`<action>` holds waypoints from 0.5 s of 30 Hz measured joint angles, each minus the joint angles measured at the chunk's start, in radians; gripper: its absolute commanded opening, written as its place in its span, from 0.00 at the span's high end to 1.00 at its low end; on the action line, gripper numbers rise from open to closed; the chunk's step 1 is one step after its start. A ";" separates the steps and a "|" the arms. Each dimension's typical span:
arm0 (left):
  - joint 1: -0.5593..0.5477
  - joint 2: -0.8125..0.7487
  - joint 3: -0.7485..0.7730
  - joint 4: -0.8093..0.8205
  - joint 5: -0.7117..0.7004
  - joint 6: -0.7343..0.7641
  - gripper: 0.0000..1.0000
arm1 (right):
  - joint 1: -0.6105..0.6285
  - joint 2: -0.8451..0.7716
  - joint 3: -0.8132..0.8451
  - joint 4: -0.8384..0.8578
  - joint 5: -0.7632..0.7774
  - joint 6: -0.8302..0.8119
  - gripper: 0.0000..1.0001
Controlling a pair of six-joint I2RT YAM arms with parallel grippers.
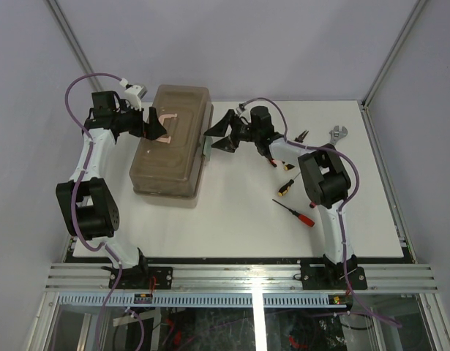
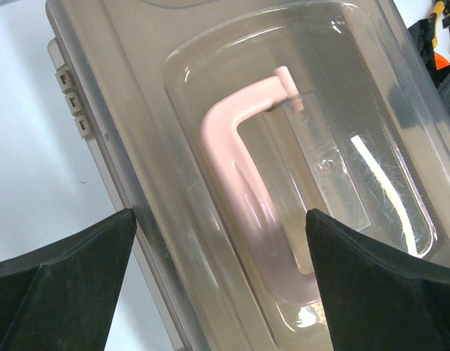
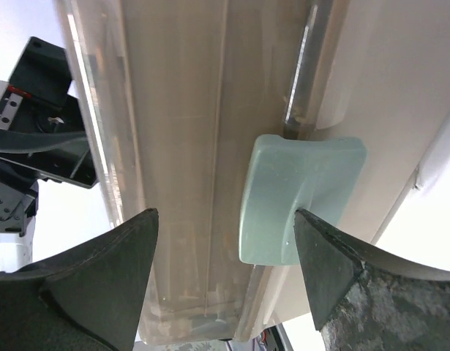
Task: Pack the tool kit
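Standing on the white desk (image 1: 239, 219) close to its far left corner is the toolbox (image 1: 172, 142), a large translucent tan case with its long side running from the far edge toward the near edge. Its lid is down. The pink handle (image 1: 166, 124) lies folded flat in the recess on top of the lid.

Left hand (image 1: 153, 123): positioned over the far part of the lid, fingers spread wide. In the wrist view the left hand (image 2: 221, 216) has the pink handle (image 2: 239, 190) between its two fingers; neither finger is seen touching it. One finger hangs over the lid's outer edge, the other over the recess. Three small beige tabs (image 2: 71, 102) sit on that outer edge of the box.

Right hand (image 1: 216, 135): brought up to the side of the toolbox that faces the middle of the desk, fingers spread. In the wrist view the right hand (image 3: 225, 216) has the green latch (image 3: 298, 197) between its fingers, nearer to one of them. Contact with the latch cannot be confirmed, nor whether the latch is fastened.

Loose tools lie well apart from the box, on the right half of the desk. A wrench (image 1: 337, 134) is near the far right corner. A yellow-handled screwdriver (image 1: 287, 186) and a red-handled screwdriver (image 1: 296, 214) lie beside the right arm, toward the middle of the desk. Other small items under that arm are too obscured to identify.
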 measured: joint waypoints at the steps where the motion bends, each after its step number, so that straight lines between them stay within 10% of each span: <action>1: 0.000 0.000 0.000 0.000 0.000 0.000 0.07 | 0.002 0.004 0.001 0.000 0.000 0.000 0.19; 15: 0.000 -0.003 -0.006 0.006 0.000 0.000 0.07 | 0.009 0.028 0.001 -0.029 0.000 -0.016 0.19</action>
